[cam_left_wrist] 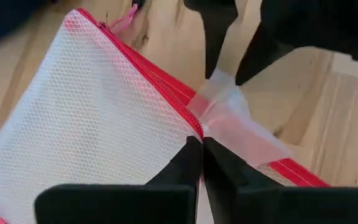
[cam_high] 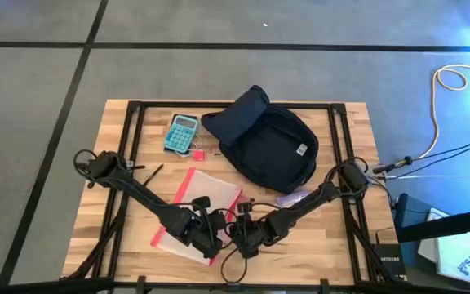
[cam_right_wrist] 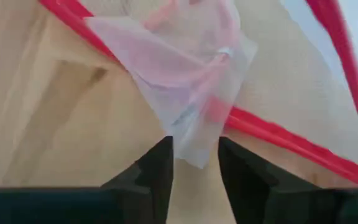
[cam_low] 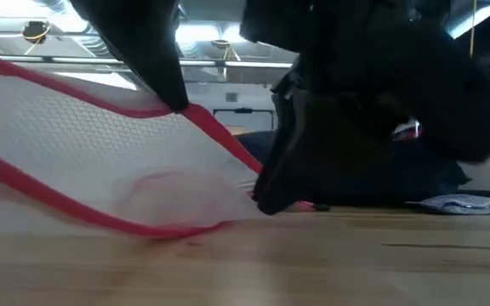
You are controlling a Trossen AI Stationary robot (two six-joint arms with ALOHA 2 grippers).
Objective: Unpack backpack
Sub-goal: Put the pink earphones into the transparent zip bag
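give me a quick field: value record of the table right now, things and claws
backpack: far middle of table, lying flat
calculator: left of backpack
pouch: red-edged mesh, near middle, one edge lifted
left claw: shut on pouch's zip edge
right claw: open, at a clear plastic bit sticking out of pouch
pen: left of pouch

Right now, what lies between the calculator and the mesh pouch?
In the high view, a small red object and a dark pen lie on the table between the calculator and the mesh pouch; otherwise bare wood.
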